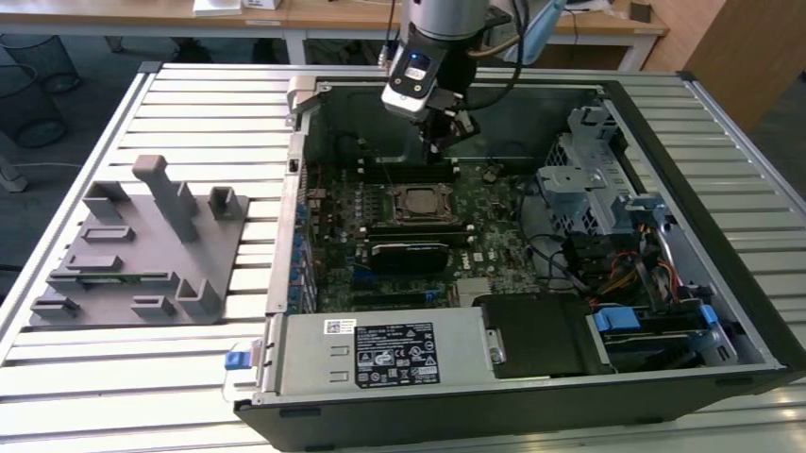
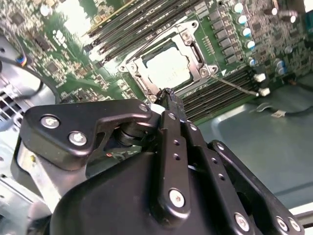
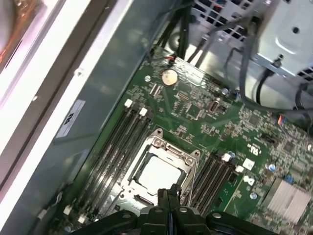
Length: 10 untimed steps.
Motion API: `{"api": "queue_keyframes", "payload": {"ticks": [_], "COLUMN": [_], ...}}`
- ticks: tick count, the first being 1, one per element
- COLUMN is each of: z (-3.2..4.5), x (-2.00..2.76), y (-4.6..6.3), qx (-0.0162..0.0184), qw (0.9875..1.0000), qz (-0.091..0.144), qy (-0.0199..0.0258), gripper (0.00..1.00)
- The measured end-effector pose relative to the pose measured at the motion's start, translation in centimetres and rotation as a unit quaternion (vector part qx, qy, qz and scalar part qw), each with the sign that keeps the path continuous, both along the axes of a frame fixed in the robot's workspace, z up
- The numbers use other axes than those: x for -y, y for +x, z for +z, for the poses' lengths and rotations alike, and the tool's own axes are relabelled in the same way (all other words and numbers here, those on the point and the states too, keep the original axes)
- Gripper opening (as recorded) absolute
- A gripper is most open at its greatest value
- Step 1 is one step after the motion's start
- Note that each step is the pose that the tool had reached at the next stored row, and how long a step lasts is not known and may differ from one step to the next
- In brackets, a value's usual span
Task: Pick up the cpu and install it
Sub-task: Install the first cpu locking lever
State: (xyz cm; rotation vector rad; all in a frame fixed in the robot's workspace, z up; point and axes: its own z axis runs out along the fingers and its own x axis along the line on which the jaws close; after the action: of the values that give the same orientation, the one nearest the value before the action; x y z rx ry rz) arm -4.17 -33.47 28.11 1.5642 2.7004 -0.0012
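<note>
One arm reaches down into the case; its hand (image 2: 168, 93), fingers pressed together, hangs empty above the socketed cpu (image 2: 167, 66)

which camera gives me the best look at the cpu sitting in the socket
The second wrist view: the cpu is large, with its pale top clear of the fingers. The first wrist view shows it partly behind the fingers; the exterior view shows it small on the motherboard.

Green motherboard (image 3: 215, 127), cpu (image 3: 157, 172) seated in metal-framed socket (image 3: 188, 157), gripper (image 3: 167, 198) closed just above
</note>
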Motion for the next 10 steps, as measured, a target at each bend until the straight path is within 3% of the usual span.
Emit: {"api": "queue_keyframes", "payload": {"ticks": [6,10], "z": [-0.05,-0.15], "x": [0.00,0.00], "y": [0.00,-0.01], "qx": [0.0000,0.0001], "qw": [0.9989,0.9966], "qz": [0.046,0.083], "qy": [0.0000,0.0001], "gripper": [0.11,0.11]}}
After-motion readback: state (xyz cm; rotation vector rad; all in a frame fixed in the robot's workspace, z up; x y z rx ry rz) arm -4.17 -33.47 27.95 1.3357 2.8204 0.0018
